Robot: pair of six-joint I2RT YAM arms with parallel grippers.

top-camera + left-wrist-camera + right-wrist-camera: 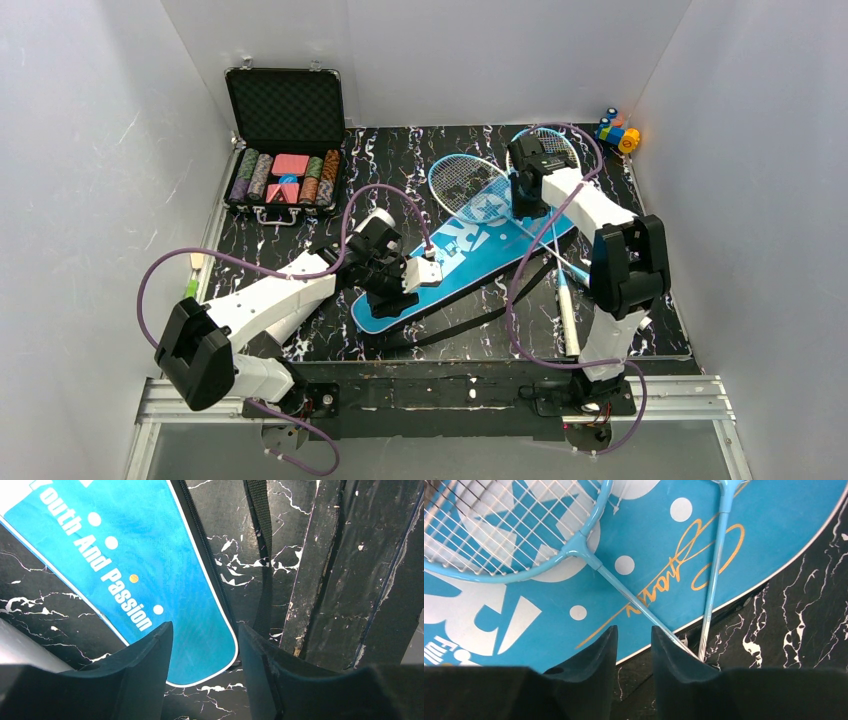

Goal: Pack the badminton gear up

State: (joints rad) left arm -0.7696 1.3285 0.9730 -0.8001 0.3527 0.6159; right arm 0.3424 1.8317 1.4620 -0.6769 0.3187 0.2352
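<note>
Now, left hand [205,634] apart above bag [165,555], right hand [634,635] narrowly apart over racket shafts [624,587], both empty

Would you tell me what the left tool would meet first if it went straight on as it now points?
Probably the narrow end of the blue bag, which sits in line with the open left tool; depth is unclear, and the bag's edge is near, so the table is possible.
</note>
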